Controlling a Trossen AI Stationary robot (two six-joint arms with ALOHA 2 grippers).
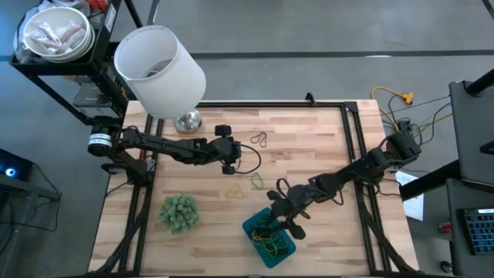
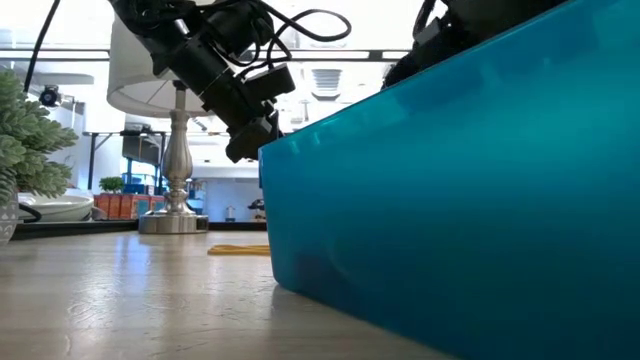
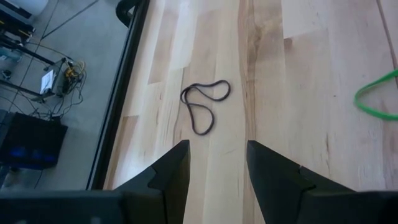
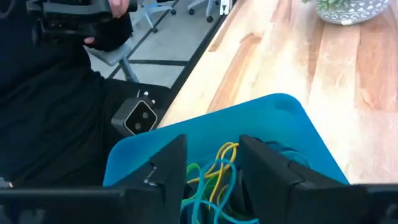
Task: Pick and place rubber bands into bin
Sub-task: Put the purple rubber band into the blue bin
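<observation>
Right gripper (image 4: pixel 211 177): jaws parted, empty, directly over the bin (image 1: pixel 269 235) at lower centre of the high view. Several rubber bands (image 4: pixel 217 171) already lie tangled inside.

Left gripper (image 3: pixel 216 180): jaws apart, holding nothing, hanging above a black band (image 3: pixel 204 106).

Left to do: that black band, plus green and tan loops mid-table (image 1: pixel 245 185).

Low view: bin wall blocks about the right half; count of bands inside unclear.

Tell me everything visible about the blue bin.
The bin is a small, shallow teal-blue tray with rounded corners, plastic-looking and smooth. It sits skewed near the table's front edge. Inside lies a tangle of yellow and green rubber bands. The right pincer hangs over it, fingers apart, holding nothing.
</observation>
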